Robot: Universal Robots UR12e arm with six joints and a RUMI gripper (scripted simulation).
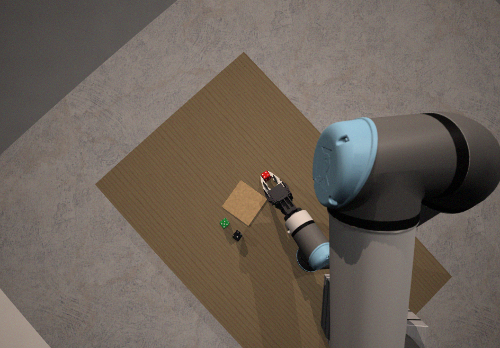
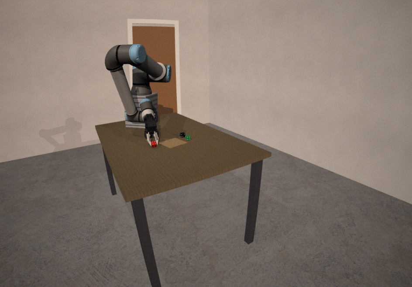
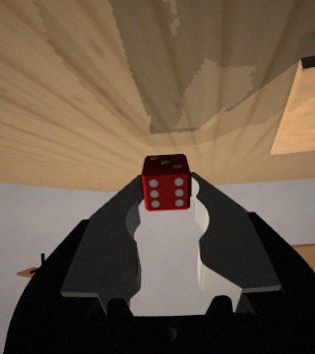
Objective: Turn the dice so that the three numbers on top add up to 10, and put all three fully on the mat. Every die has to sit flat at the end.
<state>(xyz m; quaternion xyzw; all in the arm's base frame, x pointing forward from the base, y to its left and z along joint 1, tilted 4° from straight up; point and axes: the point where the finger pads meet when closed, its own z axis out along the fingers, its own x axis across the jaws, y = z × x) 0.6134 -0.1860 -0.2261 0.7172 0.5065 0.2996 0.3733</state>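
Note:
My gripper (image 1: 265, 176) (image 2: 153, 143) (image 3: 166, 176) is shut on the red die (image 1: 265, 175) (image 2: 153, 144) (image 3: 166, 192), held at the fingertips. It is beside the tan mat (image 1: 243, 203) (image 2: 173, 143) (image 3: 310, 112), not over it. The wrist view shows the die's six face towards the camera and a three face above. Its height over the table is hard to tell. A green die (image 1: 224, 223) (image 2: 187, 137) sits off the mat with what looks like a five on top. A black die (image 1: 237, 235) (image 2: 182, 134) sits off the mat near it; one pip seems to show on top.
The wooden table (image 1: 177, 146) (image 2: 199, 159) carries the mat and dice. The arm (image 1: 309, 231) (image 2: 146, 107) reaches in from its base side, with its upper links high above the table. In the top view these links hide part of the table's right side.

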